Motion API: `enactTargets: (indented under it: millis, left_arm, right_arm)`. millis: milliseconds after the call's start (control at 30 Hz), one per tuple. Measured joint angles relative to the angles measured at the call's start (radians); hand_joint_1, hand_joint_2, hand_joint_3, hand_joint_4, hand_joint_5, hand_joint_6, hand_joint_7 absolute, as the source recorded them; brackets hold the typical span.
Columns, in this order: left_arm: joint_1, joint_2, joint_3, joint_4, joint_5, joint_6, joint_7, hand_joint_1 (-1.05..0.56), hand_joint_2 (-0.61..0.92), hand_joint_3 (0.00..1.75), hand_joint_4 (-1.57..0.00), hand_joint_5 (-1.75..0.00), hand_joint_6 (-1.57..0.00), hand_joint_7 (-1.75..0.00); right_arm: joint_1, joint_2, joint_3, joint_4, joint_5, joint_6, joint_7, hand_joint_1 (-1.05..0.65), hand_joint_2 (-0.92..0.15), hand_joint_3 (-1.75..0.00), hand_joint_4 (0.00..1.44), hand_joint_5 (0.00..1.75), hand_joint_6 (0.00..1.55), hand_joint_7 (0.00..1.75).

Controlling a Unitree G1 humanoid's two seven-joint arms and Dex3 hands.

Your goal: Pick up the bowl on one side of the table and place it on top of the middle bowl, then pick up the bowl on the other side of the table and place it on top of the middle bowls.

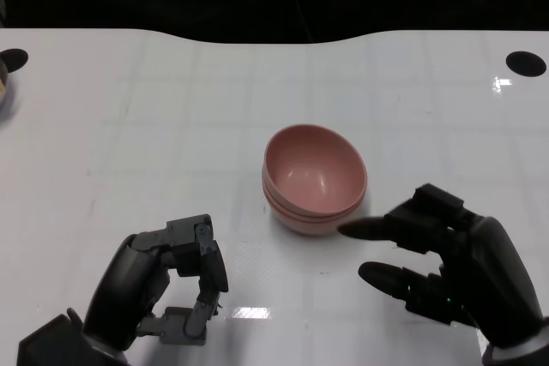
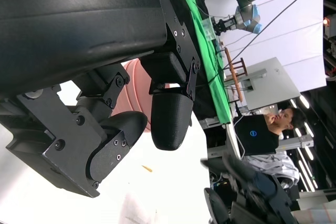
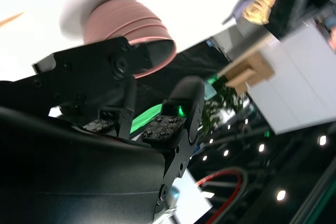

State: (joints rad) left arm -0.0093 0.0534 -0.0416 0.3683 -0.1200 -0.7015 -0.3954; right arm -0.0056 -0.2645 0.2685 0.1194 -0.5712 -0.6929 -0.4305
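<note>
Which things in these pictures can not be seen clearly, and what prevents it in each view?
- Stack of pink plastic bowls, head view: the nested rims are too close together to count.
- Same stack, left wrist view: the curled left hand covers most of it.
- Same stack, right wrist view: blurred, partly behind the open right hand.
- Round object at the white table's far left edge: cut off by the frame.
</note>
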Motion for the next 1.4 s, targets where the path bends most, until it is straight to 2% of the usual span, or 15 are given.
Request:
enactTargets:
  millis: [33, 133, 300, 433, 533, 833, 1200, 1400]
  left_arm:
    - [0.000, 0.000, 0.000, 0.000, 0.000, 0.000, 0.000, -0.04, 0.35, 1.47, -0.95, -1.75, -0.85, -1.61]
    - [0.000, 0.001, 0.001, 0.000, -0.001, 0.000, 0.000, -0.03, 0.35, 1.47, -0.95, -1.75, -0.86, -1.61]
    - [0.000, 0.004, 0.003, -0.002, -0.004, 0.005, 0.000, -0.03, 0.35, 1.48, -0.95, -1.75, -0.85, -1.61]
    - [0.001, 0.012, 0.006, -0.002, -0.004, 0.005, 0.000, -0.01, 0.35, 1.49, -0.94, -1.75, -0.85, -1.61]
    - [0.002, 0.015, 0.007, -0.002, -0.006, 0.005, 0.000, 0.00, 0.35, 1.49, -0.95, -1.75, -0.85, -1.60]
    - [0.005, 0.029, 0.010, -0.002, -0.037, 0.010, -0.013, 0.00, 0.35, 1.47, -0.95, -1.75, -0.85, -1.59]
    - [0.004, 0.033, 0.011, 0.000, -0.046, 0.019, -0.028, 0.02, 0.31, 1.54, -0.92, -1.75, -0.86, -1.56]
    - [0.004, 0.033, 0.012, 0.005, -0.066, 0.019, -0.045, 0.01, 0.28, 1.56, -0.94, -1.68, -0.89, -1.48]
  right_arm:
    - [0.015, 0.004, -0.007, -0.003, 0.018, -0.012, 0.002, 0.03, -0.29, -1.23, 0.73, 1.38, 0.84, 0.99]
    - [0.052, 0.015, -0.033, -0.017, 0.074, -0.046, 0.013, 0.07, -0.24, -1.38, 0.81, 1.45, 0.84, 1.12]
    - [0.099, 0.032, -0.066, -0.024, 0.153, -0.087, 0.053, 0.09, -0.27, -1.43, 0.82, 1.57, 0.81, 1.21]
    - [0.115, 0.044, -0.077, -0.021, 0.209, -0.087, 0.101, 0.14, -0.16, -1.65, 0.87, 1.70, 0.85, 1.30]
    - [0.117, 0.057, -0.093, -0.015, 0.234, -0.086, 0.132, 0.13, -0.15, -1.71, 0.88, 1.74, 0.86, 1.35]
    - [0.116, 0.084, -0.121, 0.021, 0.288, -0.086, 0.208, 0.15, -0.14, -1.75, 0.94, 1.75, 0.87, 1.48]
    - [0.108, 0.126, -0.145, 0.052, 0.351, -0.071, 0.284, 0.15, -0.15, -1.75, 0.95, 1.75, 0.86, 1.50]
    - [0.109, 0.149, -0.149, 0.054, 0.374, -0.059, 0.309, 0.16, -0.17, -1.75, 0.94, 1.75, 0.86, 1.51]
